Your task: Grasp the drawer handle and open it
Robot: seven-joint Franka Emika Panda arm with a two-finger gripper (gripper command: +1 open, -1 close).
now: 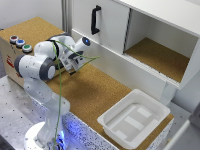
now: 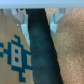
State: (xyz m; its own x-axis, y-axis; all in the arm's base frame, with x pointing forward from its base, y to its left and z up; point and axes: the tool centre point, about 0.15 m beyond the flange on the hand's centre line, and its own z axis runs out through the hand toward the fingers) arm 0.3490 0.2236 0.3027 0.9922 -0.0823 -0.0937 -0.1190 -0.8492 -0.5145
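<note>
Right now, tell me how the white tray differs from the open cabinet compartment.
The white tray lies low on the cork counter and opens upward. The open cabinet compartment sits higher and opens to the front. The tray's floor is white, while the compartment's floor is cork-brown. Both have white walls.

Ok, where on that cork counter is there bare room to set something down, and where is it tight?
Free: the cork counter between the white robot arm and the white plastic tray, and the open cabinet's cork shelf. Crowded: around the claw, close to the white cabinet front, and the plywood box top with coloured knobs.
</note>
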